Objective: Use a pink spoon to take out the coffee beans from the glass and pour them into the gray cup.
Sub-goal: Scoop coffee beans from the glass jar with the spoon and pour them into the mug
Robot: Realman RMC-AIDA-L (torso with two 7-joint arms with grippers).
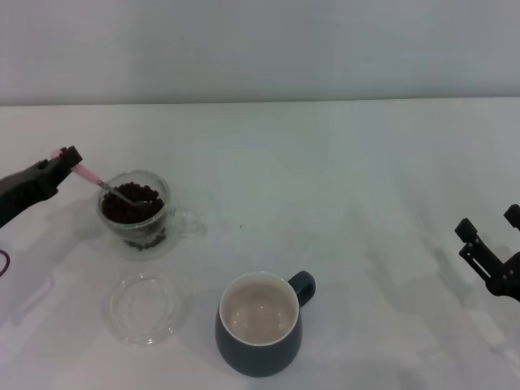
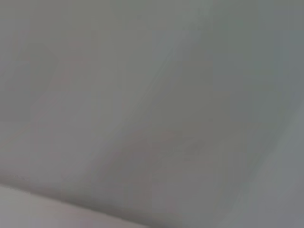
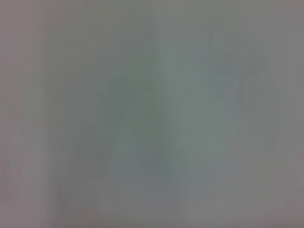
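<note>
A: What's near the glass [image 1: 135, 213]?
B: A clear disc [image 1: 144, 307] in front, the cup [image 1: 260, 323] beside that, empty; nothing blocks them.
A: The spoon [image 1: 110, 188]?
B: Left gripper [image 1: 67, 158] pinches its pink handle; the bowl sits in the beans [image 1: 130, 207]. Right gripper [image 1: 489, 234] is spread, parked well apart.

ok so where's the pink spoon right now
In the head view the pink spoon is at the table's left, handle held by the left gripper, bowl resting in the coffee beans inside the glass.
</note>
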